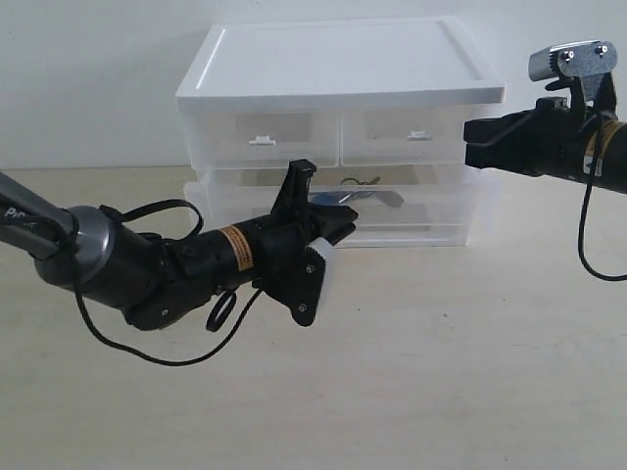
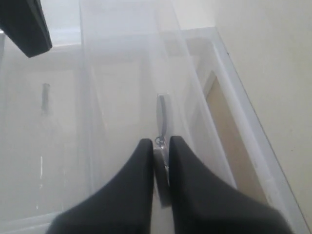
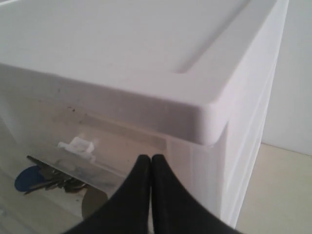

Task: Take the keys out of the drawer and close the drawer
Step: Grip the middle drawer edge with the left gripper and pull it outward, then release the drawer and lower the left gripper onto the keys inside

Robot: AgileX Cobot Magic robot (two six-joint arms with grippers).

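Keys (image 1: 343, 198) first: they lie inside the drawer (image 1: 421, 220), blue tag towards the left, showing dimly through the translucent front. The right wrist view catches them too (image 3: 53, 181), tag and metal bunched together. A light, loose, jangly bundle, I'd say, hard metal that will slide on smooth plastic. The ring or the thick of the bunch looks the surest place to pinch, not a single flat key.

Out to the drawer: thin plastic, likely easy to run and easy to skew if pulled off-centre. The left end effector (image 2: 160, 146) is at its front middle, clenched on the little tab (image 2: 161, 114). How far out the drawer stands, I cannot tell.

Over on the right, the right end effector (image 3: 150, 163) hangs by the cabinet's (image 1: 333, 64) upper corner, fingers pressed together on nothing, well clear of the keys. Tabletop (image 1: 441, 372) in front is where they could land.
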